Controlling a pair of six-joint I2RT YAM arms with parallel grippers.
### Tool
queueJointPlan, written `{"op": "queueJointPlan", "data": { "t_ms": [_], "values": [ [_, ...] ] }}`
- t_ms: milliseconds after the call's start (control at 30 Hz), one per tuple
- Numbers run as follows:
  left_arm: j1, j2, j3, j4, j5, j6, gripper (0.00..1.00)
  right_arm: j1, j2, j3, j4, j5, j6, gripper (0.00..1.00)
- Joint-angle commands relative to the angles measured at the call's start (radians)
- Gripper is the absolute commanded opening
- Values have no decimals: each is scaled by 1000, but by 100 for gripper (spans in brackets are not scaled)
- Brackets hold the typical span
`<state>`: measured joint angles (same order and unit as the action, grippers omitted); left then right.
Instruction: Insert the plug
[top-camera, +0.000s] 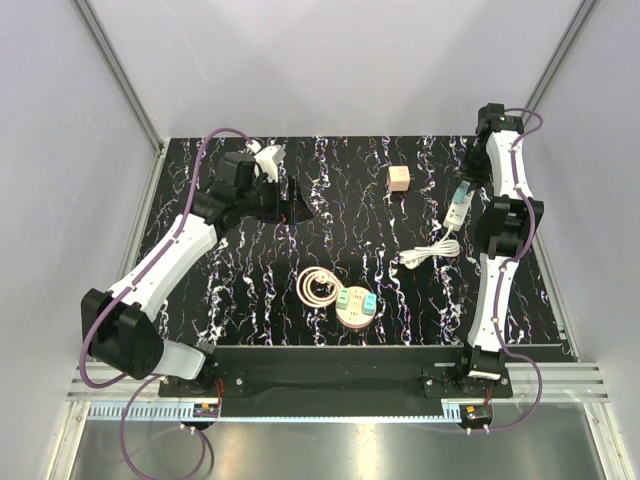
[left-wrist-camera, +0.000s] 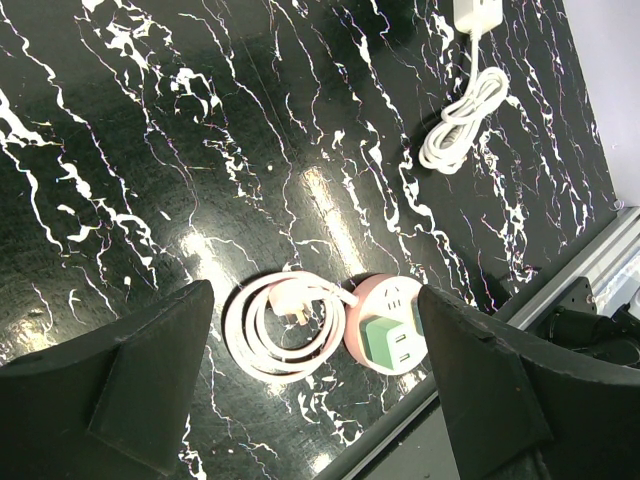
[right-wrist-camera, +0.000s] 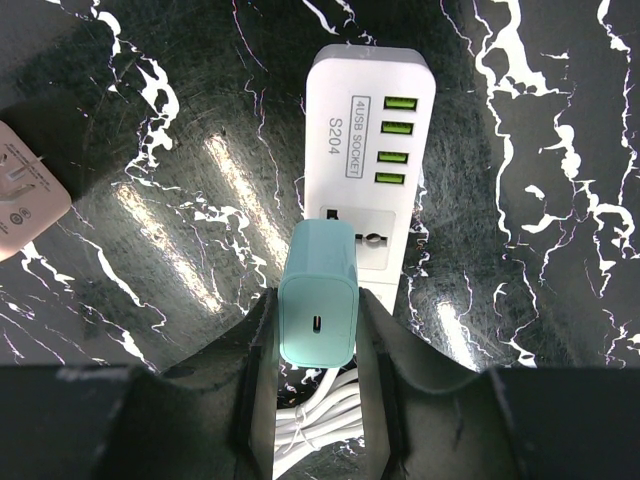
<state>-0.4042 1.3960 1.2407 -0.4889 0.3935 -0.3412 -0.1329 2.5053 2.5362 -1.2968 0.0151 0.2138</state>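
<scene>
Right gripper (right-wrist-camera: 318, 325) pinches the plug (right-wrist-camera: 318, 285) by its flat sides over the strip (right-wrist-camera: 370, 90); it looks light, rigid and slippery.

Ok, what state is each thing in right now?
Right fingers: shut on teal charger.
Teal charger: over the white power strip's socket, seating unclear.
Left fingers: open, empty.
White power strip: USB ports empty.
White cord: bundled.
Round pink hub: two adapters seated on top.
Pink cord: coiled, unplugged.
Pink cube plug: lying loose.

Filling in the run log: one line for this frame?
phase: insertion | right gripper: shut on teal plug, at white power strip socket | seated: unclear | left gripper: open, empty, above table
</scene>
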Motion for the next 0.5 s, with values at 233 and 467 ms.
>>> {"op": "queueJointPlan", "data": {
  "t_ms": [233, 467],
  "values": [
    [7, 0, -4, 50, 33, -10, 88, -5, -28, -42, -13, 33, -1, 0],
    [7, -5, -6, 50, 22, -7, 88, -5, -25, -33, -35, 39, -5, 0]
  ]
}}
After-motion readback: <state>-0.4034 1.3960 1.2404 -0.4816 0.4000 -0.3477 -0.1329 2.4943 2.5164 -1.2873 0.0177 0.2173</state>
